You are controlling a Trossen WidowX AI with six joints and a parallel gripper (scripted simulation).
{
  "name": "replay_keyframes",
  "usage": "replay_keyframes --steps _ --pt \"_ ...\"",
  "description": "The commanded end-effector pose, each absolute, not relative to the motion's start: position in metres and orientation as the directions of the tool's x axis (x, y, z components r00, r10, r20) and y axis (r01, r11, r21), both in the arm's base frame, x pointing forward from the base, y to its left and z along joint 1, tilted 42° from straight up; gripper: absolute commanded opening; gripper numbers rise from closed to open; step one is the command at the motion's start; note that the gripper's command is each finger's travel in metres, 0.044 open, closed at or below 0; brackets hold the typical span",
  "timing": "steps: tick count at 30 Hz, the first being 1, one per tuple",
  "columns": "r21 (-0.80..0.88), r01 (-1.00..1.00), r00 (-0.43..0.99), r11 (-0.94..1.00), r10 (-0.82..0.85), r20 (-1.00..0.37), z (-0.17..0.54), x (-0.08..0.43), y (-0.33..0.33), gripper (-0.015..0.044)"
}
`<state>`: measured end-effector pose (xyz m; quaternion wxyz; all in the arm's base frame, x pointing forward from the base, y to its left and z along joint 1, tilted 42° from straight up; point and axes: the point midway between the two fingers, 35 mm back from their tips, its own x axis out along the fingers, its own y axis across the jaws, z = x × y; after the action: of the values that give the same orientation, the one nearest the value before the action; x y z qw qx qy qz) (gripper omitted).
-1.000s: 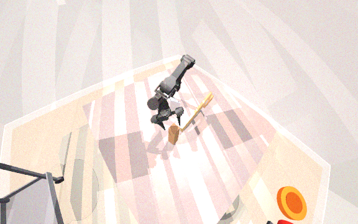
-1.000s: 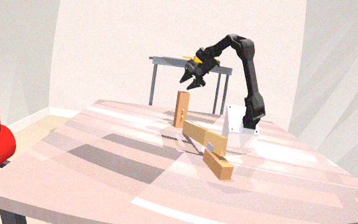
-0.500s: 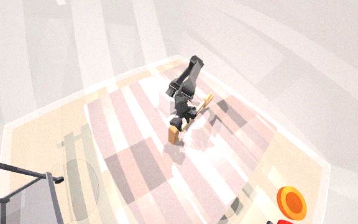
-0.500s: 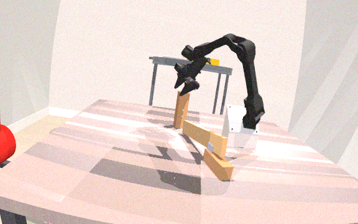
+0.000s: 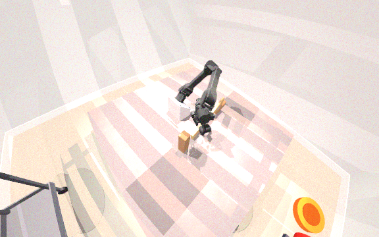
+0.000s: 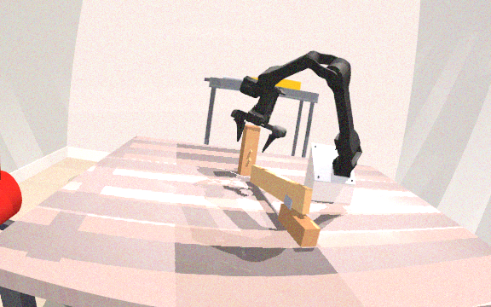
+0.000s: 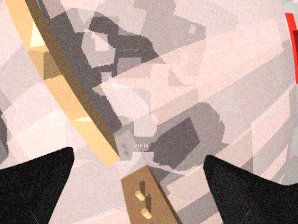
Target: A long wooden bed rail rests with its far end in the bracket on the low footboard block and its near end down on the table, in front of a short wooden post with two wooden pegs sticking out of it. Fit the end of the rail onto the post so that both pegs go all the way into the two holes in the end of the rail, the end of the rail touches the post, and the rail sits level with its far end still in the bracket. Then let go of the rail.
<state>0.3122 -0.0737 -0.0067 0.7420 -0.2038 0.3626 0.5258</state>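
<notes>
Exterior view: your rail (image 5: 195,132) (image 6: 277,184) (image 7: 65,95) points lengthwise at the post (image 5: 183,143) (image 6: 247,145) (image 7: 142,182), end apart from it.
Its long axis dips from the bracket (image 6: 287,201) on the footboard block (image 6: 300,228) to the tabletop (image 6: 143,230) near the post; your pincer (image 5: 200,124) (image 6: 251,146) (image 7: 140,160) is spread wide, released, above that end. The wrist camera shows you both pegs (image 7: 143,205) distinctly; from the top, the arm (image 5: 212,82) (image 6: 343,98) covers the rail's middle.
</notes>
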Motion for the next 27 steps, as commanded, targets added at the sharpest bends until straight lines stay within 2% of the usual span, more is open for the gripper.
replay_keyframes --steps 1,27 --pt "-0.137 -0.971 -0.028 -0.197 0.659 -0.751 -0.001 0.275 -0.018 0.0440" --pt "-0.137 -0.971 -0.028 -0.197 0.658 -0.752 -0.015 0.274 -0.004 0.0440"
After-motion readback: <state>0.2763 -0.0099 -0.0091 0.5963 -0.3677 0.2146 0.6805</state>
